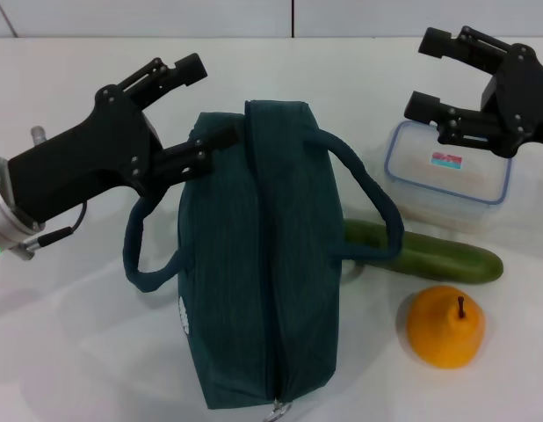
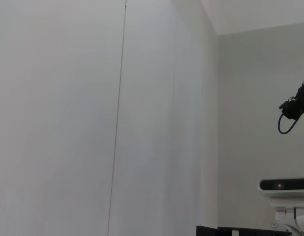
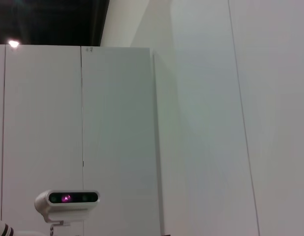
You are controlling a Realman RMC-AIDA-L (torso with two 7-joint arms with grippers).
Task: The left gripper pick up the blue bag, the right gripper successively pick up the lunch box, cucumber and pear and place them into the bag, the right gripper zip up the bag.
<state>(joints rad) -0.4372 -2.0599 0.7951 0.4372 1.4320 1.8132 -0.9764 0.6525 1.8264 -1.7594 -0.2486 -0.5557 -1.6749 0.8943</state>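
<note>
Nothing packed yet, by my read. The blue bag (image 1: 254, 255) lies flat on the white table (image 1: 69, 352), zip line running down its middle and apparently closed (I can't confirm the slider; the zip pull is cut off at the frame edge).

Left gripper (image 1: 198, 107) hangs at the bag's far left corner, fingers spread, gripping nothing; one finger reaches the fabric edge, though whether it touches is hard to say.

Right of the bag: the lunch box (image 1: 447, 176) farthest back, the cucumber (image 1: 430, 253) nearer with one end hidden under the bag's handle loop, the pear (image 1: 445, 325) nearest.

Right gripper (image 1: 430, 75) hovers over the lunch box, fingers apart, empty.

All steps remain: lift, three loads, zip.

Both wrist views show only walls and room fixtures.
</note>
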